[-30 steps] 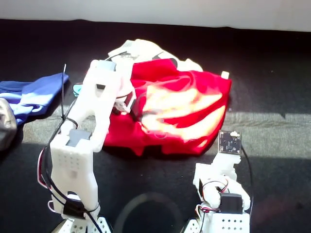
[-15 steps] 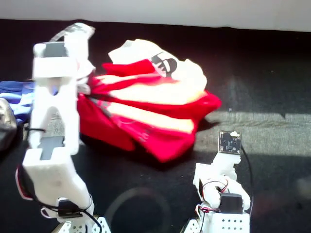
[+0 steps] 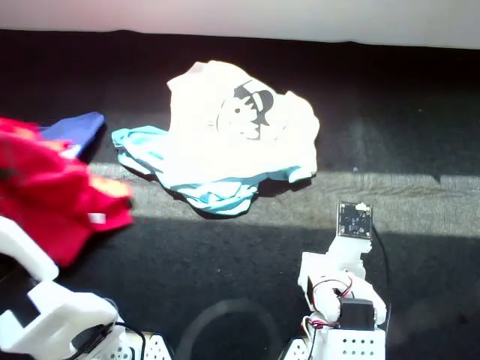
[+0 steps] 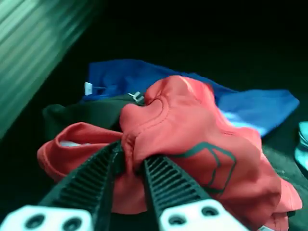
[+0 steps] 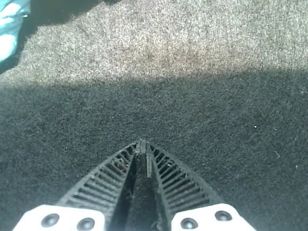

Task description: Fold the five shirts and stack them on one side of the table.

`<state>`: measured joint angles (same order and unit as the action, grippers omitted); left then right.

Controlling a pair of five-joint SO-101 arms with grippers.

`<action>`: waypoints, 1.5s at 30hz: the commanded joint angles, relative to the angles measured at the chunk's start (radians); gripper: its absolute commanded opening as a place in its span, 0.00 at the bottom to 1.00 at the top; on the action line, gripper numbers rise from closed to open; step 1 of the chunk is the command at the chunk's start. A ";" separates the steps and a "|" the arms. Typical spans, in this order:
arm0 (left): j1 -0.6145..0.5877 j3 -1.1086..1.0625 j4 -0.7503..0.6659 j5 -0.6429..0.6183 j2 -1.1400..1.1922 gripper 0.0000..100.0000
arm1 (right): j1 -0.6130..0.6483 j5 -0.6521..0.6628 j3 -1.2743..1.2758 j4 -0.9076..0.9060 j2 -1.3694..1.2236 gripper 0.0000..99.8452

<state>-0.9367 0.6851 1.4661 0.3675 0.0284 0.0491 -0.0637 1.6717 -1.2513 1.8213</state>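
Note:
The red shirt [image 3: 52, 191] hangs bunched at the table's left side, and my left gripper [image 4: 130, 159] is shut on a fold of this red shirt [image 4: 192, 159]. Under and behind it lie a blue shirt [image 4: 250, 103] [image 3: 75, 127] and a dark green garment [image 4: 82, 115]. In the middle of the table a white shirt [image 3: 240, 127] with a black print lies crumpled on top of a light blue shirt [image 3: 214, 191]. My right gripper [image 5: 142, 147] is shut with nothing in it, low over the dark carpet near the front right.
The right arm's base [image 3: 341, 300] stands at the front edge, the left arm's white body [image 3: 45, 322] at the front left. A sunlit band [image 3: 390, 202] crosses the dark tabletop. A corner of light blue cloth [image 5: 9, 29] lies beyond the right gripper.
My left arm has swung left and dragged the red shirt off the middle pile to the left side. The white and light blue shirts are now uncovered. The right arm has kept still.

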 commanded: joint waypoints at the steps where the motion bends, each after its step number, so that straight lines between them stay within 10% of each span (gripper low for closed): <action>1: -0.134 0.033 -0.222 0.025 -0.047 0.01 | 0.002 0.006 0.131 0.002 0.010 0.01; 7: -0.236 -0.010 -0.480 0.029 -0.012 0.01 | 0.002 0.006 0.131 0.002 0.010 0.01; 23: -0.170 -0.104 -0.483 0.021 0.114 0.25 | 0.002 0.006 0.131 0.002 0.010 0.01; 36: 0.380 -0.084 -0.114 -0.054 -0.090 0.22 | 0.002 0.006 0.131 0.002 0.010 0.01; 45: 0.719 -0.084 0.081 -0.327 0.168 0.22 | 0.002 0.006 0.131 0.002 0.010 0.01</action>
<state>-0.3000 0.5654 1.5290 0.1174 0.1204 0.0491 -0.0637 1.6717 -1.2513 1.8213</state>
